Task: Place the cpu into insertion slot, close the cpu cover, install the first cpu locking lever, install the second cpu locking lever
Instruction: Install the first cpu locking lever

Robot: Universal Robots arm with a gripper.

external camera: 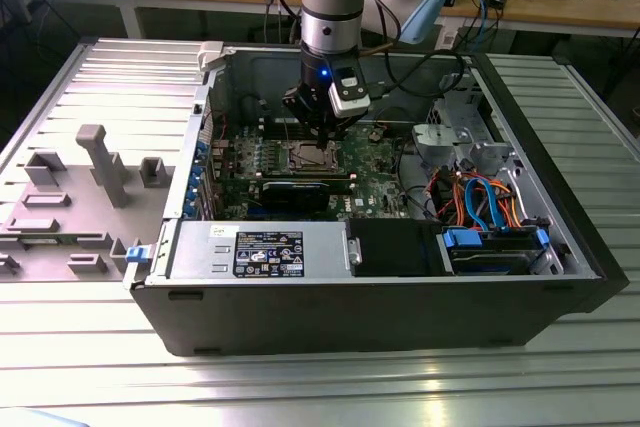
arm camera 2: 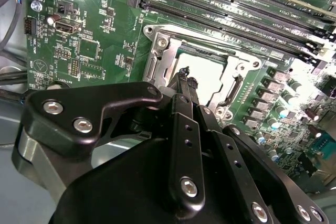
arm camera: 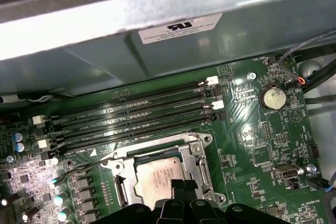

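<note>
Gripper (arm camera 2: 184, 77): poised just above the socket, fingertips drawn together to a narrow point, nothing visibly between them.
Cpu (arm camera: 160, 179): seated flat in the insertion slot (external camera: 308, 156), silver top showing through the window.
Cpu cover (arm camera: 197, 153): lying down over the chip, framing it; looks closed.
Lever (arm camera: 84, 167): thin wire bar beside the socket, seemingly unlatched, judging by its loose angle.
Reason for pose: narrow tip suits pressing or hooking small socket hardware.
Arm (external camera: 330, 7): reaching straight down into the open computer case (external camera: 350, 307), wrist vertical over the motherboard (arm camera 2: 94, 45).
</note>
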